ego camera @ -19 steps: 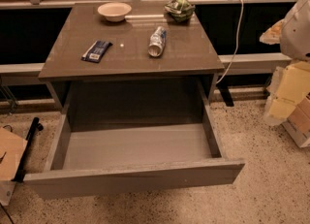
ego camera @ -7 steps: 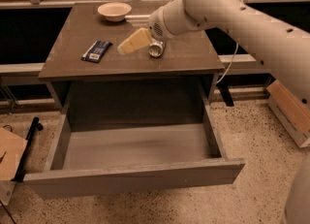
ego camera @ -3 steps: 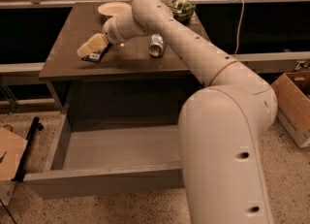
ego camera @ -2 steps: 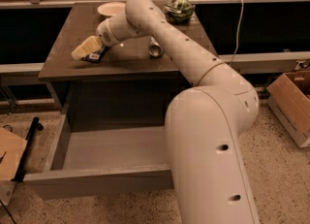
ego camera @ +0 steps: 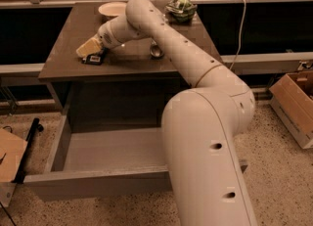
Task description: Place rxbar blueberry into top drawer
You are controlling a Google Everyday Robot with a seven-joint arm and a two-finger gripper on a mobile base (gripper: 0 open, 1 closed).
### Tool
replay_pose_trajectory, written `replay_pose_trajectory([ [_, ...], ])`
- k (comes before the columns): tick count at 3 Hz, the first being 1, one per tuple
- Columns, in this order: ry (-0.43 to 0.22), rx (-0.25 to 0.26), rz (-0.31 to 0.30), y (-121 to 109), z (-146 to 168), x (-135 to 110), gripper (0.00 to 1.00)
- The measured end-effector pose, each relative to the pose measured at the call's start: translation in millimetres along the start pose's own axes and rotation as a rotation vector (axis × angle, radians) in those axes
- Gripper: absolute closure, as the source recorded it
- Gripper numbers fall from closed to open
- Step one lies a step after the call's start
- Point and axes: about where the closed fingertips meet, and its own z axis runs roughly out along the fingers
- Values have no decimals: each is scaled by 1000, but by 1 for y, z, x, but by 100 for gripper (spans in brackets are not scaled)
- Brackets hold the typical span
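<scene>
The rxbar blueberry (ego camera: 93,58) lies flat on the left part of the dark tabletop (ego camera: 122,61); only its near end shows from under my gripper. My gripper (ego camera: 88,49), with cream-coloured fingers, is right over the bar and covers most of it. The top drawer (ego camera: 98,178) stands pulled out below the table, its light grey inside showing; my arm hides its right part.
A silver can (ego camera: 156,50) lies on the table, partly behind my arm. A pale bowl (ego camera: 111,9) and a green-and-white bag (ego camera: 181,7) sit at the back. A cardboard box (ego camera: 296,107) stands on the floor at right, another (ego camera: 10,156) at left.
My arm came in from the right, swept leftward across the table past the can, and the gripper now sits lower over the bar.
</scene>
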Motion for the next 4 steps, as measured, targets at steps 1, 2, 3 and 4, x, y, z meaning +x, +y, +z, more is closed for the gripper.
replay_pose_trajectory([
  [1, 7, 21, 27, -4, -5, 7, 72],
  [2, 9, 24, 31, -5, -6, 8, 95],
  [3, 9, 24, 31, -5, -6, 7, 100],
  [4, 9, 24, 31, -5, -6, 7, 100],
])
